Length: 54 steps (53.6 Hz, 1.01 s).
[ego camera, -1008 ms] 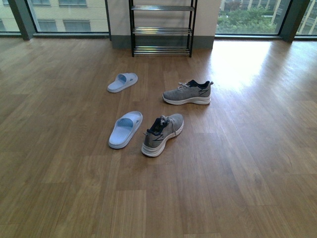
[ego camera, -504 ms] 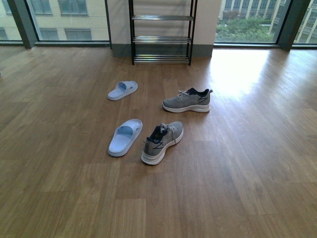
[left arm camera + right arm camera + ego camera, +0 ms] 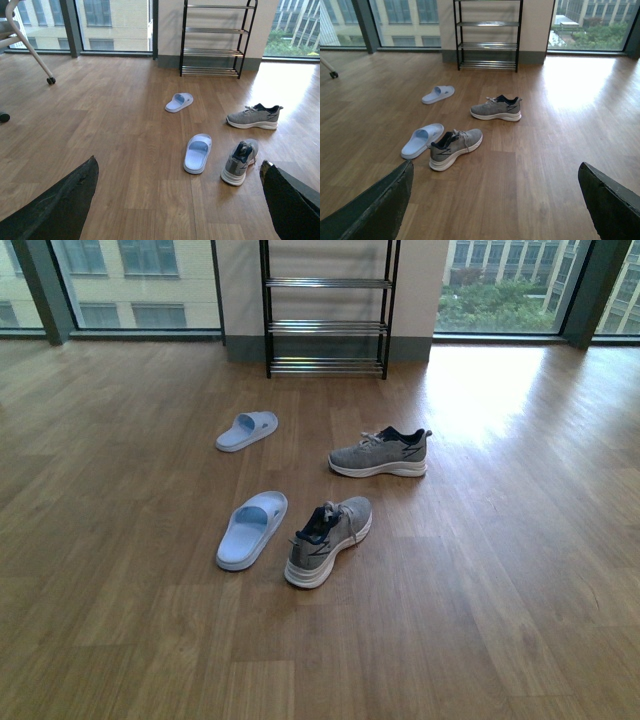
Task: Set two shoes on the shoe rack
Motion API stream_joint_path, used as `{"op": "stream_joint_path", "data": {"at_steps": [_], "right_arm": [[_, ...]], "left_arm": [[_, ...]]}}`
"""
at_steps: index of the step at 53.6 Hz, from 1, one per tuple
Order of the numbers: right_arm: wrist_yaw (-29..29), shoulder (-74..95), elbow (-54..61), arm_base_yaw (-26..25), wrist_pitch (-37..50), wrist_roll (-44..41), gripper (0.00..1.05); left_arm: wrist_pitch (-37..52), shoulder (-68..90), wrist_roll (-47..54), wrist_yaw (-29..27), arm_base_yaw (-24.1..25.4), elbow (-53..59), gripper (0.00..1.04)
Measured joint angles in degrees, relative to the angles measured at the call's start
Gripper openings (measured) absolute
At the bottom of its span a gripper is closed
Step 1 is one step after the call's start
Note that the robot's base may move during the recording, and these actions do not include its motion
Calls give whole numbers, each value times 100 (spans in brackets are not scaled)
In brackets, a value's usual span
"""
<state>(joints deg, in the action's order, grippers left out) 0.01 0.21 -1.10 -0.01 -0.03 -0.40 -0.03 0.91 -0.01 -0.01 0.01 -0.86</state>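
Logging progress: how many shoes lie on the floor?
4: far pale blue open-toe slide, near pale blue slide, far grey knit sneaker, near grey sneaker. Black metal rack holds none.

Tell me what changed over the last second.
Only the front camera's view shifted: the shoe rack and all four shoes now sit lower in its picture. The near sneaker, far sneaker, near slide and far slide keep their places on the floor; nothing was picked up.

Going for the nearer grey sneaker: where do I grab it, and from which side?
Grip the nearer grey sneaker by its heel collar, descending from above on the robot's side. It stands upright, heel toward the robot, navy opening up, so one finger can probably slip inside.
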Motion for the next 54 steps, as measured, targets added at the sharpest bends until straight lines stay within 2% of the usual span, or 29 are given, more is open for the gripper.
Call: {"op": "stream_joint_path", "data": {"at_steps": [54], "right_arm": [[11,0,0,0,0,0,95]], "left_arm": [[2,0,0,4,0,0,95]]}}
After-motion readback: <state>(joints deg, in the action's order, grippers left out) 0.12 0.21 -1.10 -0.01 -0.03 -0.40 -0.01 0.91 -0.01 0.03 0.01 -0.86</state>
